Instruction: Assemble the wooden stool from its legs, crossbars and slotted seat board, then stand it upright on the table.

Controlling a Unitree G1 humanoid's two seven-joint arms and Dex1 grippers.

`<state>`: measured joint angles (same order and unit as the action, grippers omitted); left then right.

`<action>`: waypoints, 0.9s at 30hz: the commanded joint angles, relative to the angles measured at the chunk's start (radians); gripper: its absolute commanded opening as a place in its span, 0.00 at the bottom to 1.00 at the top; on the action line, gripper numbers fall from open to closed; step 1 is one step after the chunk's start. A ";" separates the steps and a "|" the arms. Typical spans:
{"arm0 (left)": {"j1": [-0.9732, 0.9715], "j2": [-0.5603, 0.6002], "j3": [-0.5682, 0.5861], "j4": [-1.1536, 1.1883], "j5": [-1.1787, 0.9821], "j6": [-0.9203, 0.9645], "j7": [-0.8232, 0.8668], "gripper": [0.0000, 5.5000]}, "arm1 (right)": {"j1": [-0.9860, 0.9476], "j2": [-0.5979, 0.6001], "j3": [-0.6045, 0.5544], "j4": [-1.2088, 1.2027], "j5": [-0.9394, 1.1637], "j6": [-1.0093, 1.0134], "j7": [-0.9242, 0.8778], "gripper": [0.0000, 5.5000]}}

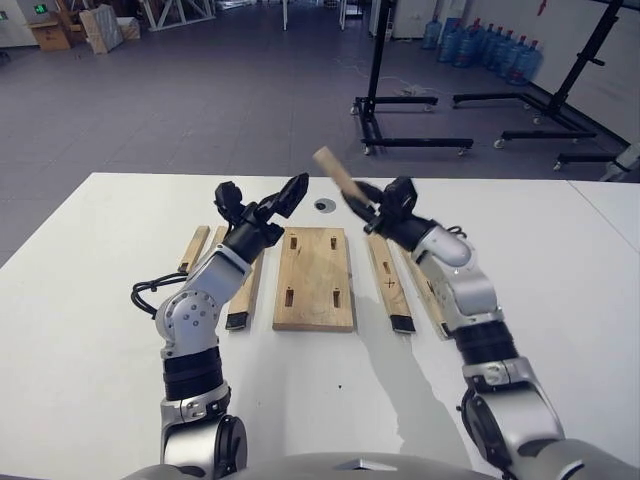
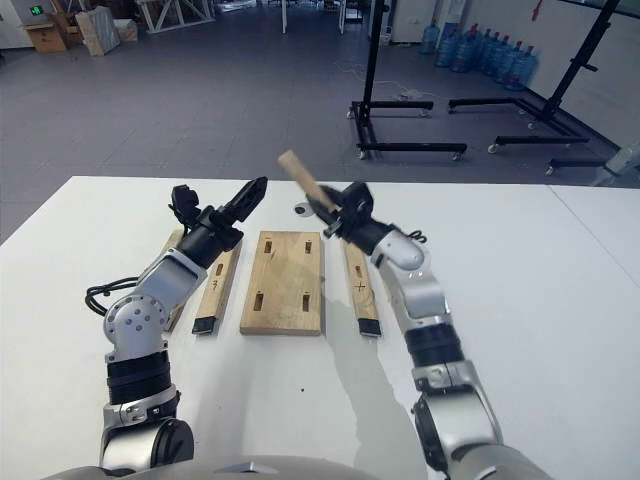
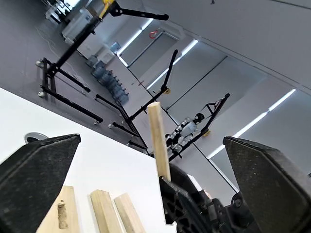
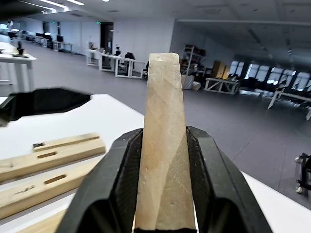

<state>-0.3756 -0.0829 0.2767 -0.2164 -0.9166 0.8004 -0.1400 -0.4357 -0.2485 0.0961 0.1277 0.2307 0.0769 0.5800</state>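
The slotted seat board (image 1: pixel 313 278) lies flat in the middle of the white table (image 1: pixel 90 300). Two wooden legs (image 1: pixel 245 290) rest left of it and two more (image 1: pixel 388 280) right of it. My right gripper (image 1: pixel 372 210) is raised above the board's far right corner, shut on a short wooden crossbar (image 1: pixel 338 175) that sticks up and away from me. The right wrist view shows that crossbar (image 4: pixel 164 145) clamped between the black fingers (image 4: pixel 121 174). My left gripper (image 1: pixel 265 200) hovers open over the board's far left corner, facing the crossbar (image 3: pixel 159 141), holding nothing.
A round grommet (image 1: pixel 325 204) sits in the table just beyond the board. Black wheeled stands (image 1: pixel 410 140) and water bottles (image 1: pixel 490 50) are on the floor past the table's far edge. A cable (image 1: pixel 150 290) loops beside my left arm.
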 commanded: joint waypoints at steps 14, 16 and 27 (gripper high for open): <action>-0.017 0.004 -0.002 0.034 -0.149 0.002 0.020 0.95 | 0.093 0.047 0.111 -0.176 0.012 0.048 0.085 0.23; -0.013 0.004 -0.002 0.034 -0.158 -0.003 0.023 0.90 | 0.095 0.050 0.110 -0.176 0.012 0.050 0.081 0.23; 0.010 0.011 -0.007 0.040 -0.182 -0.006 0.039 0.62 | 0.090 0.069 0.102 -0.194 0.021 0.070 0.076 0.23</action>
<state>-0.3705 -0.0795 0.2703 -0.1865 -1.0898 0.7985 -0.1154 -0.3433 -0.1823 0.2039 -0.0514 0.2377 0.1304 0.6563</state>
